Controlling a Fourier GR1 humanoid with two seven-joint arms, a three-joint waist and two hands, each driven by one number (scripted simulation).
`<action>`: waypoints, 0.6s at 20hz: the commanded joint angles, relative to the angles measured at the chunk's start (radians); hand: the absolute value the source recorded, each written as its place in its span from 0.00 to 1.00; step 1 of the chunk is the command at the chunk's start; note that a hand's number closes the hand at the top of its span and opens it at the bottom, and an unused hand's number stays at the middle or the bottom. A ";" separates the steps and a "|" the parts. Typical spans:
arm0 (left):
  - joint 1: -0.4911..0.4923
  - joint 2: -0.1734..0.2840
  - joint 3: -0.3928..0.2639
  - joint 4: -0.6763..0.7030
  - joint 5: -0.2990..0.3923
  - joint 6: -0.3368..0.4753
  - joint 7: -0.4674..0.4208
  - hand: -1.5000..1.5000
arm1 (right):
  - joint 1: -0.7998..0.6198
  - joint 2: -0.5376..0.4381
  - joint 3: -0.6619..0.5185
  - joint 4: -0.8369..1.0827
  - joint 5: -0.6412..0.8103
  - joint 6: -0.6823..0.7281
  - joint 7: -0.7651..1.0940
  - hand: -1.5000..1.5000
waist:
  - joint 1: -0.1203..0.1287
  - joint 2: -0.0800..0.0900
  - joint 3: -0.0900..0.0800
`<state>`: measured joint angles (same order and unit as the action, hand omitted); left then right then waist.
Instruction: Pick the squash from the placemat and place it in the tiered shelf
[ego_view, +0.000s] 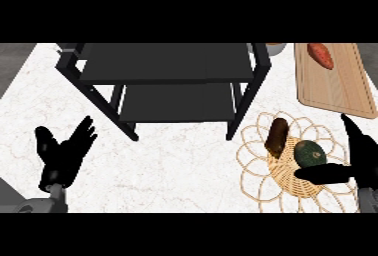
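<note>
The squash (310, 153) lies between the right hand's (359, 167) spread-apart fingers (351, 131) and thumb.

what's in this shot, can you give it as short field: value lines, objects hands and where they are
squash: dark green, lying on the woven placemat
brown item: also on the placemat, left of the squash
tiered shelf: black, upper centre
cutting board: upper right, sweet potato on it
right hand: open, around the squash's right side, thumb below it
left hand: open, resting at lower left
</note>
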<state>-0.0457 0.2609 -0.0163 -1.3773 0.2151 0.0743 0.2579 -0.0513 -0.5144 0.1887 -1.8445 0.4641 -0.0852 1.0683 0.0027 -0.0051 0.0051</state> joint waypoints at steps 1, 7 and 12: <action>0.005 -0.005 0.020 0.038 0.005 -0.022 0.014 0.50 | 0.027 0.046 -0.009 0.026 0.052 0.005 0.028 0.00 | -0.004 0.005 -0.005; 0.040 -0.037 -0.003 0.027 -0.032 -0.012 -0.010 0.50 | -0.016 0.089 -0.031 0.166 0.128 0.006 0.002 0.00 | 0.001 0.006 -0.005; 0.005 -0.065 0.001 0.048 -0.062 0.014 -0.001 0.50 | -0.028 0.092 -0.080 0.173 0.149 0.050 -0.025 0.00 | -0.004 0.005 -0.005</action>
<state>-0.0464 0.2385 0.0092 -1.3749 0.1923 0.0585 0.2514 -0.0612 -0.4102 0.1604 -1.6855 0.6171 -0.0786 1.0266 0.0015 -0.0050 0.0059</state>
